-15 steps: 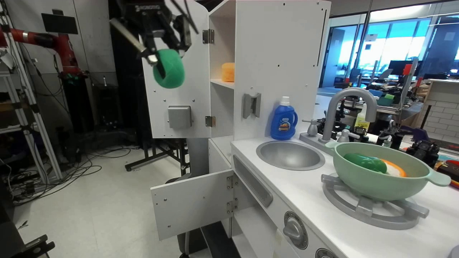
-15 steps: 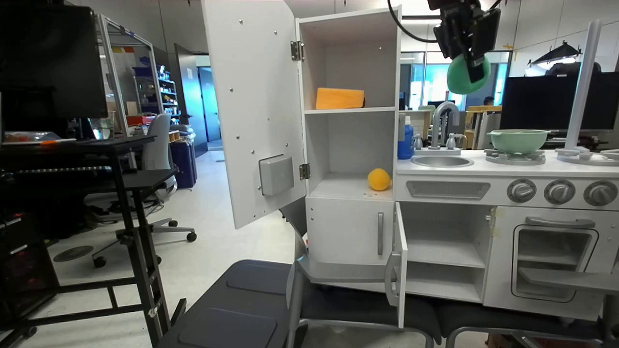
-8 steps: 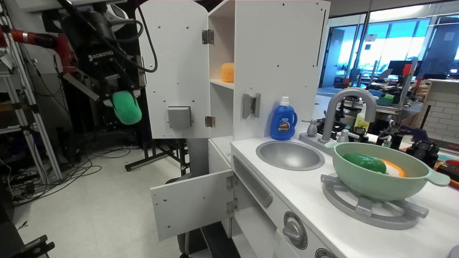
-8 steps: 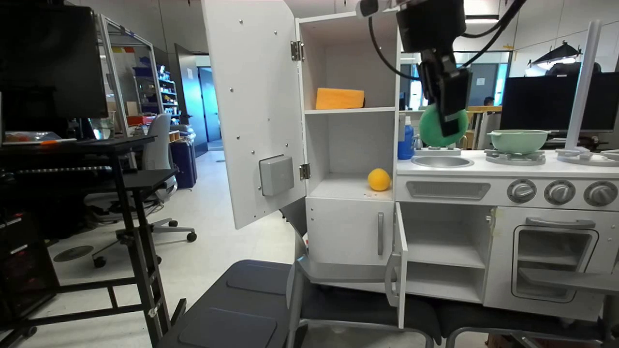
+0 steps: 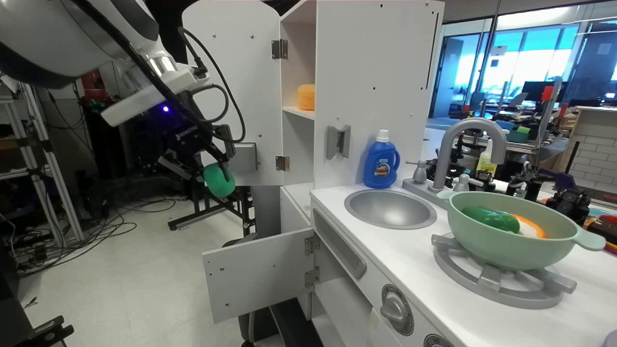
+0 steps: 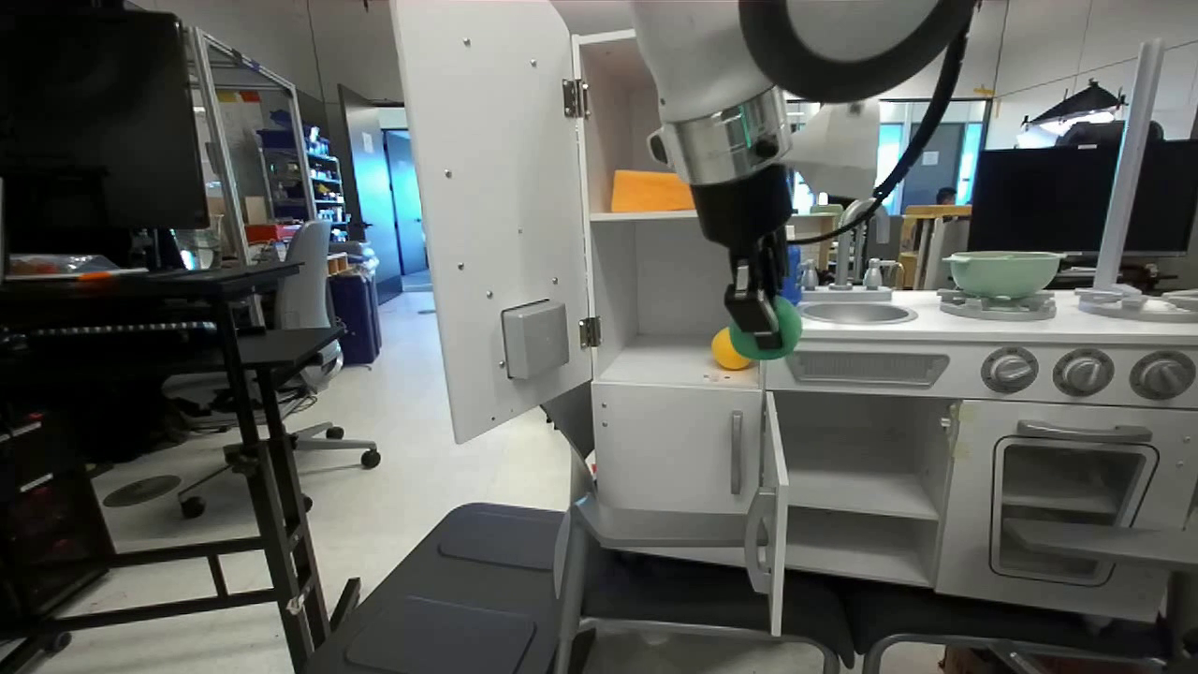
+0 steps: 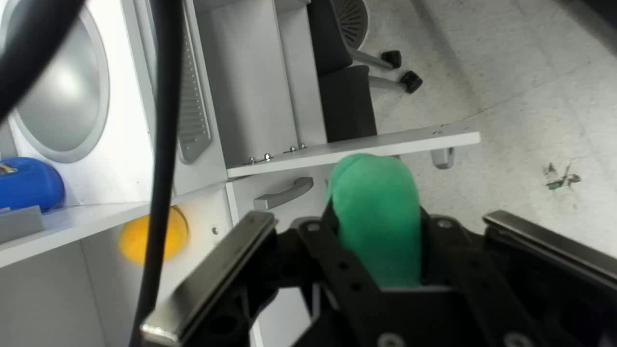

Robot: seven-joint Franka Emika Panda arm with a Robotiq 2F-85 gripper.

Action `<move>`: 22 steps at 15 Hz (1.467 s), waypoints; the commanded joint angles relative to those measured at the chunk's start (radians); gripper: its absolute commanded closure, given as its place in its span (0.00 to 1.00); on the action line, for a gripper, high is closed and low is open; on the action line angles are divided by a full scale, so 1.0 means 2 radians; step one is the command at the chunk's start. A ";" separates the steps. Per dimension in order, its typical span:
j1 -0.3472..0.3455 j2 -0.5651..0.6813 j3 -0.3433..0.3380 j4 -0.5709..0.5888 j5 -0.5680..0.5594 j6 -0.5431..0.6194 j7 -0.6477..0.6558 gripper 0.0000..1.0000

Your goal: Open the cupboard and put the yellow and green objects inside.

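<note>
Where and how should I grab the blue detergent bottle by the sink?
Probably by its white cap, from above, once the gripper has released the rounded green object: the blue detergent bottle stands upright, the cap is much narrower than the rest, and the cupboard's side panel is close beside it.

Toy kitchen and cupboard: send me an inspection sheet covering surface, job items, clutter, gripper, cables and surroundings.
Surface: white counter holds sink, blue bottle, and burner with green pan.
Job's things: cupboard open, yellow ball on its floor; green object held outside.
Clutter: orange block on upper shelf; green piece and orange-white piece in the pan.
Gripper: closed on the green object.
Cables: black cable crosses the ball in the wrist view; floor cables tangled.
Surroundings: lower door open; office chair and monitor in an exterior view.
</note>
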 commanded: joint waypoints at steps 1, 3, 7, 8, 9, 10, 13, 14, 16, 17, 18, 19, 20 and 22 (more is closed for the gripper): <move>0.036 0.105 -0.031 0.126 -0.042 -0.017 0.059 0.93; 0.050 0.149 -0.043 0.185 -0.050 -0.026 0.073 0.93; 0.071 0.232 -0.068 0.292 -0.056 -0.040 0.079 0.93; 0.078 0.252 -0.074 0.321 -0.056 -0.049 0.080 0.93; 0.080 0.271 -0.079 0.347 -0.054 -0.056 0.073 0.93; 0.080 0.292 -0.087 0.372 -0.055 -0.059 0.073 0.93; 0.079 0.342 -0.104 0.444 -0.051 -0.075 0.066 0.93; 0.078 0.357 -0.110 0.472 -0.049 -0.084 0.062 0.93; 0.071 0.386 -0.123 0.519 -0.046 -0.089 0.053 0.93; 0.069 0.397 -0.129 0.546 -0.042 -0.099 0.046 0.93; 0.067 0.409 -0.134 0.570 -0.040 -0.107 0.041 0.93; 0.062 0.424 -0.140 0.594 -0.040 -0.106 0.037 0.93; 0.062 0.432 -0.144 0.617 -0.038 -0.117 0.032 0.93; 0.053 0.459 -0.148 0.664 -0.039 -0.124 0.027 0.45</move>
